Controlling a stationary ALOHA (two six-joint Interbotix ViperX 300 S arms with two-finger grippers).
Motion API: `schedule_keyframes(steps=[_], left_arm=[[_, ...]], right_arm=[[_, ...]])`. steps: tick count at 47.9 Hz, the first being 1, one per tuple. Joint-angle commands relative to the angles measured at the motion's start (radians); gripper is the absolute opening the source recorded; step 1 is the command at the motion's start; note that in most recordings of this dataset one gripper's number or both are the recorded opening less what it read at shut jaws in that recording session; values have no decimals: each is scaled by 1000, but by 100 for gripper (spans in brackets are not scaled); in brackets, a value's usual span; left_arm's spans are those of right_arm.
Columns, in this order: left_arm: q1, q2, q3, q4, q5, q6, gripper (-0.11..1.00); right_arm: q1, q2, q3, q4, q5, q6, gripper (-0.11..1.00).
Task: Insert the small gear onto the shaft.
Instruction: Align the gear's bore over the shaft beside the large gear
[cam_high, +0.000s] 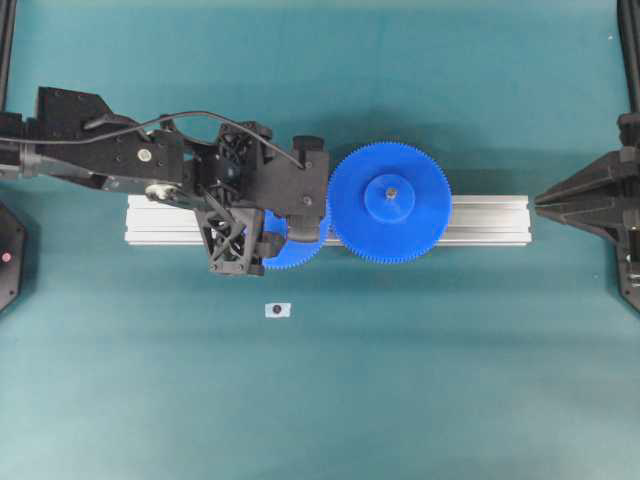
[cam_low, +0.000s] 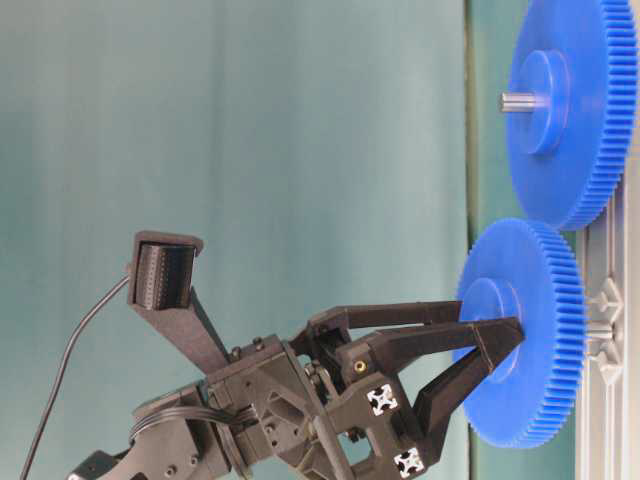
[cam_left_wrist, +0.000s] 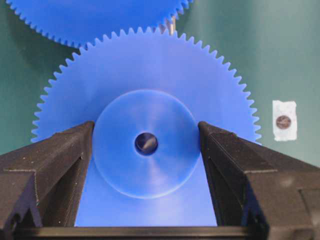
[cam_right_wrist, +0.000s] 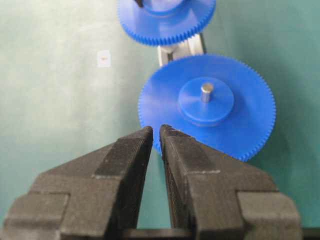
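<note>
- On the aluminium rail (cam_high: 480, 222), the left gripper (cam_left_wrist: 146, 145) is clamped on the hub of the small gear (cam_left_wrist: 150, 75), its teeth beside the larger gear (cam_high: 390, 203).
- The shaft (cam_left_wrist: 146, 143) shows inside the bore; seating appears under way.
- Next move, by judgement: press flat until seated, then release.
- Count: two gears, one rail, one white tag (cam_high: 277, 310).
- The right gripper (cam_right_wrist: 156, 135) is parked well apart, its tips nearly together, holding nothing.
</note>
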Motion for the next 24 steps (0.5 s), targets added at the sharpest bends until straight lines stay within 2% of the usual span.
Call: schedule_keyframes(steps=[1, 24], left_arm=[[-2, -21, -18, -3, -3, -3, 71], [-2, -25, -26, -3, -2, -9, 71]], right_arm=[[-3, 5, -9, 3, -9, 8, 27], [-3, 5, -12, 3, -9, 8, 27]])
